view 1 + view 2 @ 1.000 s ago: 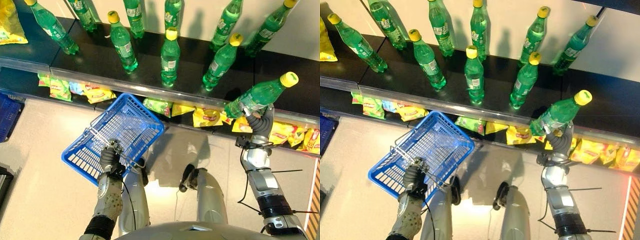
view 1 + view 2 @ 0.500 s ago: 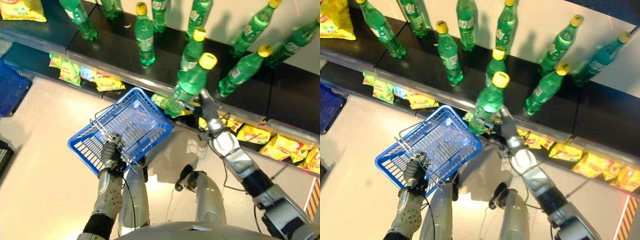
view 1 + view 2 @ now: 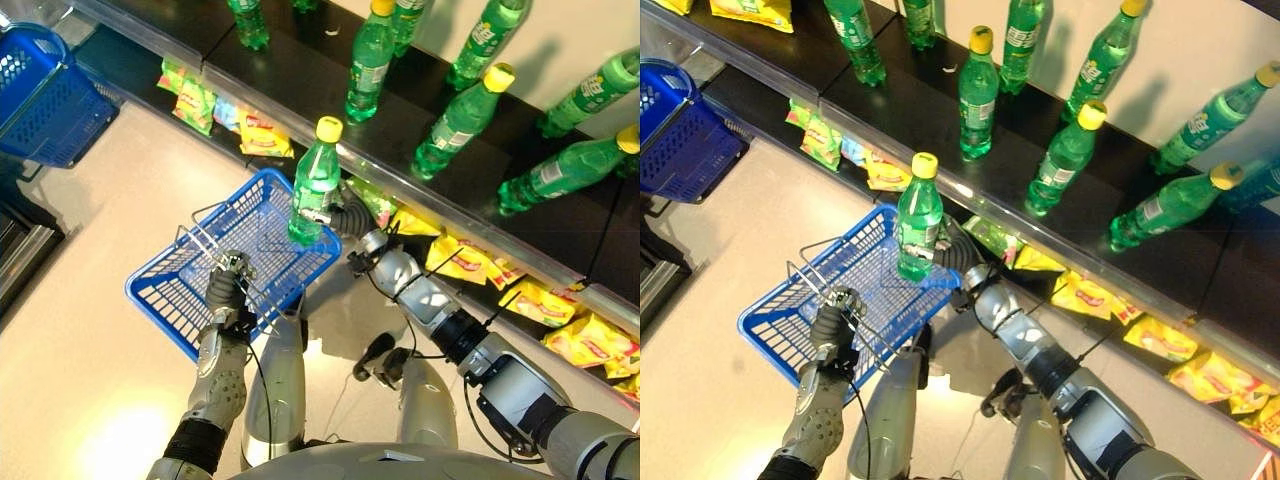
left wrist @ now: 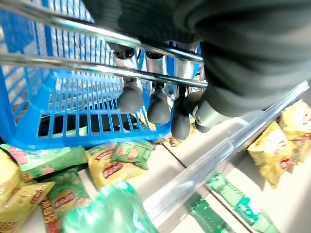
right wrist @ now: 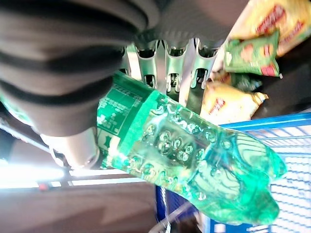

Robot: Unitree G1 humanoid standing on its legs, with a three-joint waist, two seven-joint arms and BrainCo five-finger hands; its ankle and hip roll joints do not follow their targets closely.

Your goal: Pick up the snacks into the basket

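Item — green bottle (image 3: 314,185), yellow cap, held upright at centre frame above the far corner of the blue basket (image 3: 170,305); its base hangs over the basket's rim, not yet inside. The right wrist view shows the right hand (image 3: 343,217) with fingers (image 5: 171,68) curled round the bottle's labelled body, thumb on the other side.

Item — blue basket, wire handles (image 3: 205,245) raised, lower left of centre. The left hand (image 3: 226,293) is closed round both handle bars; in the left wrist view the dark fingertips (image 4: 129,97) hook over the chrome rods. The basket's floor looks bare through the mesh — nothing loaded so far, as far as can be seen.

Item — snack packets (image 3: 262,133), yellow and green, in a row on the lower shelf (image 3: 120,60) running from upper left to lower right, more of them at lower right (image 3: 585,335).

Item — further green bottles (image 3: 455,125) standing on the upper shelf (image 3: 560,225) across the top of the frame.

Item — a second blue basket (image 3: 45,100), upper left corner, on the floor.

Progress, by judgement: early. The thing in hand is a drink, not a packet; its release into the basket is the step at hand, and every snack packet remains on the shelf to be picked.
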